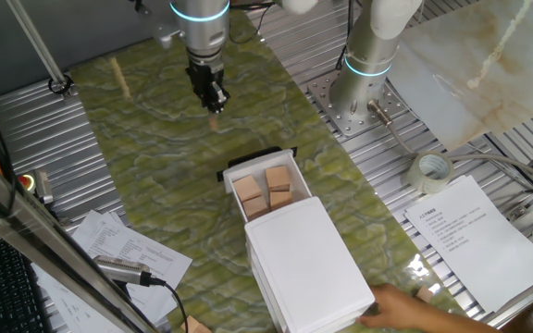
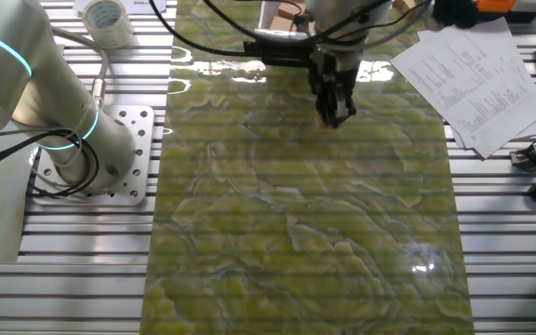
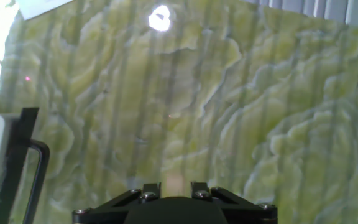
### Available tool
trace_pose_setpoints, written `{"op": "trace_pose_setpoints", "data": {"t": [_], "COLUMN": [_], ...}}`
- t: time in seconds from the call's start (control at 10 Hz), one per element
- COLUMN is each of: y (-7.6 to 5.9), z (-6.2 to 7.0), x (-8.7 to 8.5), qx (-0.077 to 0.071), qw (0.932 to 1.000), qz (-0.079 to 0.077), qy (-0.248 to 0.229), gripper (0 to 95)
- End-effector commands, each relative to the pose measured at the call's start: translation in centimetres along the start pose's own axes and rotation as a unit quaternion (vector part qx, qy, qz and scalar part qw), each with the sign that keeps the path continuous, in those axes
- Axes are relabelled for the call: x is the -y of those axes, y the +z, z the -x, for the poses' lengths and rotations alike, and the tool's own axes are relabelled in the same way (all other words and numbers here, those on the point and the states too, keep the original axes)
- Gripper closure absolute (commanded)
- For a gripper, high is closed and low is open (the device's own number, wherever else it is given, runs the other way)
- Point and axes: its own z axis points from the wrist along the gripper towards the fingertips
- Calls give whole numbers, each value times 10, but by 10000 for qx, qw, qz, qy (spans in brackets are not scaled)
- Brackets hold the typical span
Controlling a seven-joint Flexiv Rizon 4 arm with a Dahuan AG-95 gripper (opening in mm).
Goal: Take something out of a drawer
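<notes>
My gripper (image 1: 213, 102) hangs over the green marbled mat, well beyond the drawer. It is shut on a small light-tan wooden block (image 1: 215, 109), which shows between the fingertips in the hand view (image 3: 174, 182). In the other fixed view the gripper (image 2: 333, 112) points down at the mat with the block's edge (image 2: 321, 119) at its tip. The white drawer (image 1: 232, 173) stands pulled open from the white cabinet (image 1: 308, 264), with its black bar handle (image 1: 253, 154) toward the gripper. Several more tan blocks (image 1: 278, 178) lie in it. The handle also shows at the left of the hand view (image 3: 23, 155).
A person's hand (image 1: 405, 303) rests at the cabinet's near corner. My own arm's base (image 1: 368, 57) stands on the metal table beside the mat. A tape roll (image 1: 431, 172) and printed papers (image 1: 470, 231) lie right of the mat, with more papers (image 1: 128, 250) to the left.
</notes>
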Motion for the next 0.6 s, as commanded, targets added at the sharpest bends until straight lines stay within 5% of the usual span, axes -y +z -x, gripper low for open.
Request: {"op": "trace_pose_setpoints", "data": {"t": [0.1,0.6], "y": [1,0], "z": [1,3], "x": [0,-1], "qx": [88,140], "qw": [9995,9997], "qz": [150,177], "qy": [245,90], "gripper": [380,380]}}
